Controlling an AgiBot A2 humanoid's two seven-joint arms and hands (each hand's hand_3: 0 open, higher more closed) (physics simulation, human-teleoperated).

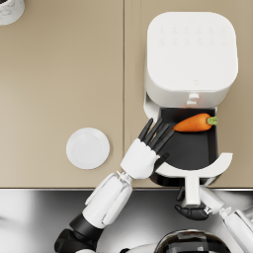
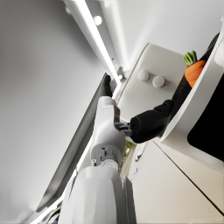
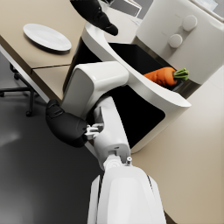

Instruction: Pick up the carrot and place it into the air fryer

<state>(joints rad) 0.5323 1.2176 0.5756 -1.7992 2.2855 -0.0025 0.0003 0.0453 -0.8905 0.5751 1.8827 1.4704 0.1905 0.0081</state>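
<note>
The carrot [image 1: 193, 123] lies inside the pulled-out black drawer [image 1: 190, 148] of the white air fryer [image 1: 190, 52], up at the back end near the fryer's body, its green top pointing to the right. The left hand [image 1: 148, 148] is over the drawer's left edge, its dark fingers [image 1: 157, 132] straight and spread apart toward the carrot, holding nothing and not touching it. The right hand [image 1: 193, 211] sits low at the desk's front edge, curled around the drawer's white handle [image 1: 191, 190]; in the right wrist view its dark fist [image 3: 65, 127] is pressed up against that handle. A round white plate [image 1: 88, 147] rests on the tan desk [image 1: 59, 74], well to the left of the fryer.
</note>
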